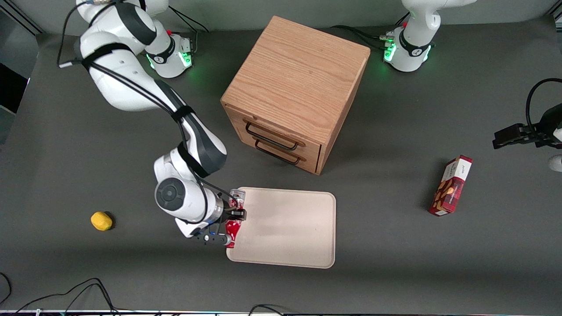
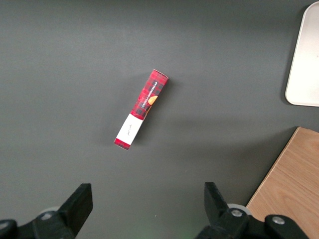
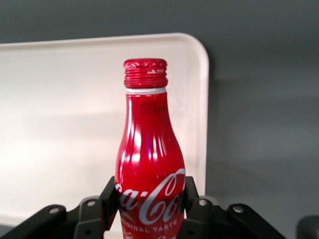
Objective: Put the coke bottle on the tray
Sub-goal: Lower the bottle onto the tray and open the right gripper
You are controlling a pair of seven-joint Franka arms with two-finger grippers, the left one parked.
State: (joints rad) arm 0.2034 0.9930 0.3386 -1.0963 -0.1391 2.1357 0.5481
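Note:
My right gripper (image 1: 235, 215) is shut on the coke bottle (image 1: 232, 228), a slim red bottle with white script lettering. It holds the bottle over the edge of the tray (image 1: 290, 228) at the working arm's end. The tray is a flat pale beige rectangle with rounded corners. In the right wrist view the black fingers (image 3: 108, 196) clamp the bottle's lower body (image 3: 149, 164), and its red cap (image 3: 145, 69) points out over the tray (image 3: 65, 124). I cannot tell whether the bottle touches the tray.
A wooden drawer cabinet (image 1: 298, 92) stands farther from the front camera than the tray. A red snack box (image 1: 452, 186) lies toward the parked arm's end, also in the left wrist view (image 2: 142, 109). A small yellow object (image 1: 101, 220) lies toward the working arm's end.

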